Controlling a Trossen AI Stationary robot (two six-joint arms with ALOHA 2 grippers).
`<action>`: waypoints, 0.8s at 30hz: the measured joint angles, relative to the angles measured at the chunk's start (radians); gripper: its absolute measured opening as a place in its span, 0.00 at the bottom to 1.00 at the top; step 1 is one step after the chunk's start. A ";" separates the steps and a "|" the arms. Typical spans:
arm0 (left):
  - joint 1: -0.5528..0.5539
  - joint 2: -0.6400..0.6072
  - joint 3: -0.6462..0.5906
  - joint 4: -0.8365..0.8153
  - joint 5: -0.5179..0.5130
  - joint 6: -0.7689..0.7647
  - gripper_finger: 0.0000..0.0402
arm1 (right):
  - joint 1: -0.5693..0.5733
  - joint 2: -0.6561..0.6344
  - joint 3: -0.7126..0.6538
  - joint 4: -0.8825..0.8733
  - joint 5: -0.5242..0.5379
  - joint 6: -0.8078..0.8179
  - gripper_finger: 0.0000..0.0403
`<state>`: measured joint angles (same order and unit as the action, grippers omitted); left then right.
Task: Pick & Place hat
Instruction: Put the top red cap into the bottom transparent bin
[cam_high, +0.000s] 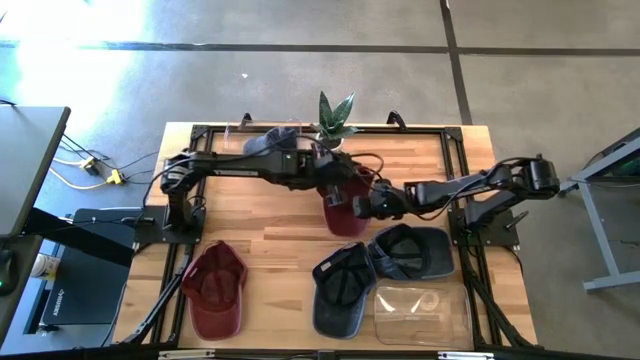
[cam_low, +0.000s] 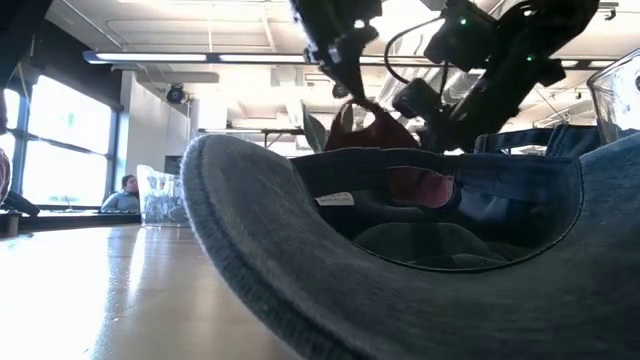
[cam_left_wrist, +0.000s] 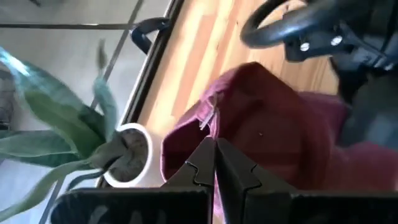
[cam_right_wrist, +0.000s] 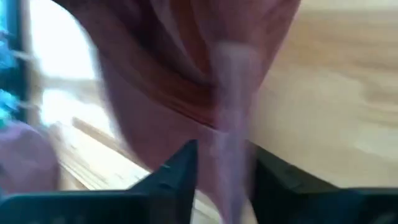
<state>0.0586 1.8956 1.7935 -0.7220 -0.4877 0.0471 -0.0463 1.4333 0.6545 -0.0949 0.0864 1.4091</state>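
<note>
While both grippers meet at the red hat (cam_high: 345, 212) mid-table, the left gripper (cam_high: 335, 192) is clamped on it, the right gripper (cam_high: 362, 205) has jaws apart around its fabric; a potted plant (cam_high: 333, 120) stands at the far edge, other caps (cam_high: 385, 268) near the front.

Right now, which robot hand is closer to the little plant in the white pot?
Left. The left gripper sits just in front of the plant, pinching the red hat. The right gripper is farther off, at the hat's other side.
</note>
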 joint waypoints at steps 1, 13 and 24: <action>0.000 0.006 -0.001 -0.010 0.002 0.000 0.00 | 0.000 -0.011 -0.001 -0.030 -0.021 -0.010 0.34; 0.021 0.084 -0.001 0.130 0.229 -0.014 0.08 | -0.006 -0.303 -0.001 -0.464 -0.176 -0.184 0.54; 0.102 0.064 0.157 -0.053 0.418 -0.213 0.47 | -0.212 -0.414 -0.001 -0.425 -0.304 -0.469 0.53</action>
<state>0.1605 1.9592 1.9506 -0.7752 -0.0694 -0.1656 -0.2584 1.0195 0.6533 -0.5196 -0.2179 0.9400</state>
